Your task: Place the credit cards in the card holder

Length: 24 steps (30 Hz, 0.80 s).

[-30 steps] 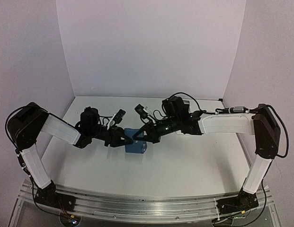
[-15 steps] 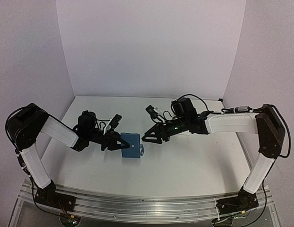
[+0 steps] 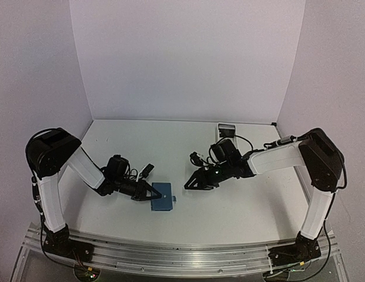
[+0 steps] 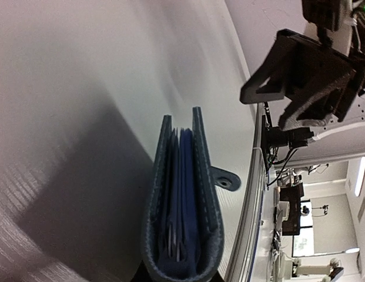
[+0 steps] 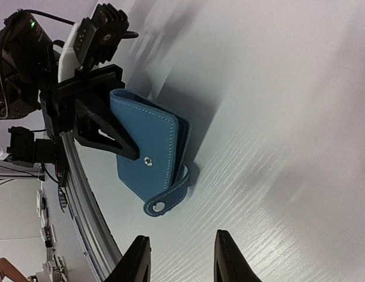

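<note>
The dark-blue card holder [image 3: 162,197] is folded, with its snap tab [image 5: 165,199] undone and hanging loose. My left gripper [image 3: 146,192] is shut on the holder's spine end and holds it low over the table near the front. In the left wrist view the holder [image 4: 182,200] shows edge-on, and thin pale edges sit between its leaves. No loose credit card shows on the table. My right gripper [image 3: 190,183] is open and empty, a short way right of the holder and apart from it. Its fingertips [image 5: 139,259] frame bare table in the right wrist view.
A white oblong object [image 3: 226,127] lies at the back right by the wall. The metal rail [image 3: 182,254] runs along the table's near edge just below the holder. White walls close the back and sides.
My right gripper has drawn back from the card holder to the right and lower. My left gripper has carried the holder toward the near edge and down.
</note>
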Each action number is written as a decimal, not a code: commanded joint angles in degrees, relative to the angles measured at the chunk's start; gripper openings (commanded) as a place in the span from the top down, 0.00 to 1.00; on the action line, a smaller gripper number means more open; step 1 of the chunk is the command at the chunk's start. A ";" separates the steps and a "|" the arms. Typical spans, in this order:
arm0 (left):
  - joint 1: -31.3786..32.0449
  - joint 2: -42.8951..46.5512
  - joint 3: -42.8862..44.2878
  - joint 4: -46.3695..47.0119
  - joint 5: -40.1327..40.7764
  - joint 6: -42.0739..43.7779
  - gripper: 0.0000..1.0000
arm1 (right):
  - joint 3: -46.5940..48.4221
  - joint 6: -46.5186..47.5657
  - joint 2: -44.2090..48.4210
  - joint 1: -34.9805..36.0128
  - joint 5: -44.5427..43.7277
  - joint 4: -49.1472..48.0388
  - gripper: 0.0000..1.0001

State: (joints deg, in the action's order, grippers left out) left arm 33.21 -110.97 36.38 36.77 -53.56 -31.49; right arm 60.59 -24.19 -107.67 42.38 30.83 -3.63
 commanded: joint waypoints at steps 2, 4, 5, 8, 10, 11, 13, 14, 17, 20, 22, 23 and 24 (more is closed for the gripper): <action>0.27 -3.69 3.29 -11.61 8.81 -3.36 0.99 | 0.60 -7.53 -3.22 1.42 0.52 -2.17 0.69; 0.28 -4.48 4.11 -16.58 12.21 -2.12 0.91 | 1.30 -8.19 -5.12 2.36 1.29 -2.40 0.70; 0.24 -4.72 4.40 -18.26 13.28 -1.59 0.87 | 1.81 -8.29 -6.20 2.85 1.67 -2.43 0.70; 0.25 -5.16 4.73 -20.06 13.85 -0.16 0.83 | 3.06 -9.33 -9.42 3.51 1.78 -4.15 0.73; 0.28 -5.46 4.89 -20.00 14.42 0.54 0.83 | 3.77 -10.54 -10.78 3.46 1.99 -6.90 0.74; 0.31 -5.61 4.91 -19.84 14.74 1.02 0.83 | 3.96 -11.25 -11.14 3.49 1.90 -8.22 0.73; 0.35 -5.75 4.78 -19.56 15.97 1.76 0.83 | 3.63 -13.23 -11.67 3.42 1.95 -12.47 0.71; 0.36 -5.79 4.71 -19.47 16.61 2.09 0.83 | 3.29 -14.39 -11.86 3.45 2.09 -14.57 0.71; 0.38 -6.13 4.58 -19.43 17.83 2.39 0.83 | 1.33 -17.48 -12.03 3.57 1.65 -20.12 0.75; 0.36 -6.39 4.52 -18.72 18.11 2.25 0.83 | 0.74 -19.15 -12.90 3.89 1.10 -22.42 0.83; 0.36 -6.53 4.72 -18.26 18.27 2.11 0.83 | 1.46 -19.72 -13.95 4.54 1.05 -22.60 0.86; 0.34 -6.57 4.85 -18.23 18.60 1.93 0.84 | 1.76 -19.83 -14.22 5.16 0.71 -22.59 0.86; 0.38 -6.55 5.07 -18.22 18.74 1.55 0.84 | 1.99 -20.10 -14.40 5.86 0.10 -22.54 0.86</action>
State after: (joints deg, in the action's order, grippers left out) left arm 33.74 -113.25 42.10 26.08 -50.07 -31.55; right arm 61.80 -41.72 -120.12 46.14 32.17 -22.61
